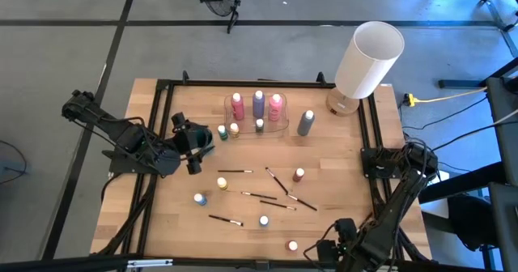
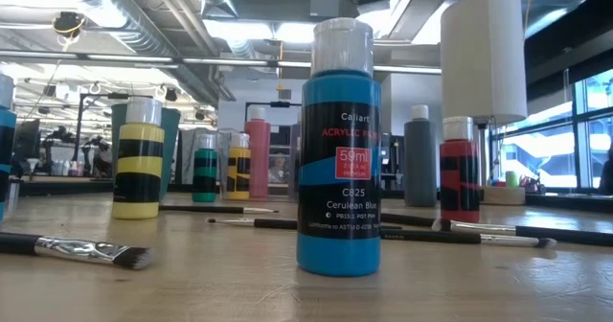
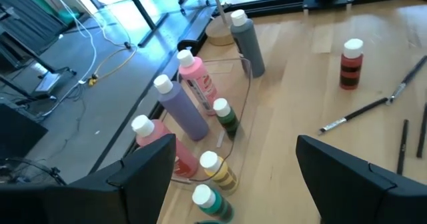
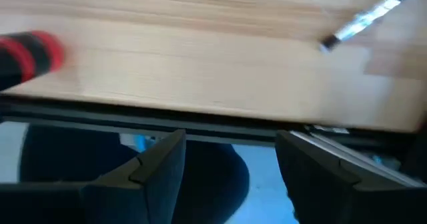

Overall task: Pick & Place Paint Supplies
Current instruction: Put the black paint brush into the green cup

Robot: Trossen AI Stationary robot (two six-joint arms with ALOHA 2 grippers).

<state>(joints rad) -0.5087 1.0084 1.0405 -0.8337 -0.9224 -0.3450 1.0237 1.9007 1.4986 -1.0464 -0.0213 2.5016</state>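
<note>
Several small white-capped paint bottles stand on the wooden table: yellow, blue, red and another red by the near edge. Thin dark paintbrushes lie flat among them. Taller pink and purple bottles stand in a clear tray; a grey bottle stands beside it. My left gripper hovers open left of the tray. My right gripper points down, open, over the table's near edge, right of the red bottle.
A big white cylindrical lamp stands at the far right corner. Small green and yellow bottles stand just left of the tray. A black frame borders the table. Bare wood lies at the near left.
</note>
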